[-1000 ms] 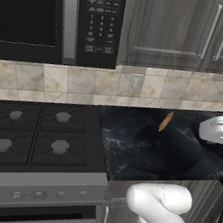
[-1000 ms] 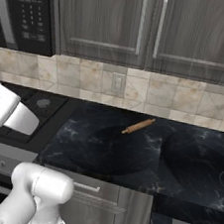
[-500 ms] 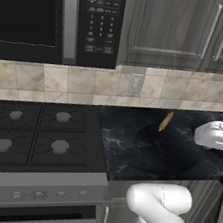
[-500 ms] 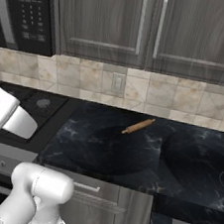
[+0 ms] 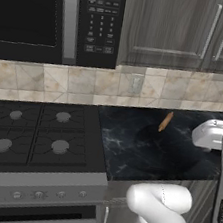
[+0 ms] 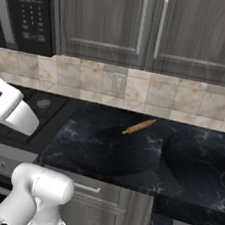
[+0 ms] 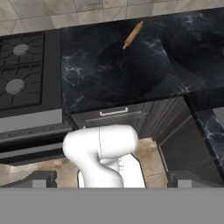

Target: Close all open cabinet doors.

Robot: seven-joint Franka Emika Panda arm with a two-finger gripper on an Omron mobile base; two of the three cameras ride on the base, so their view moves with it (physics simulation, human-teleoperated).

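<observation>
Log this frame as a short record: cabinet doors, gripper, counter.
upper cabinet doors: two, both shut
lower cabinet door: none seen open
gripper: open, holding nothing
counter: rolling pin lying near the backsplash
stove: left of counter, burners bare

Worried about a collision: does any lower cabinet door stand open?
None visible does. The floor shows in front of the lower cabinets.
</observation>
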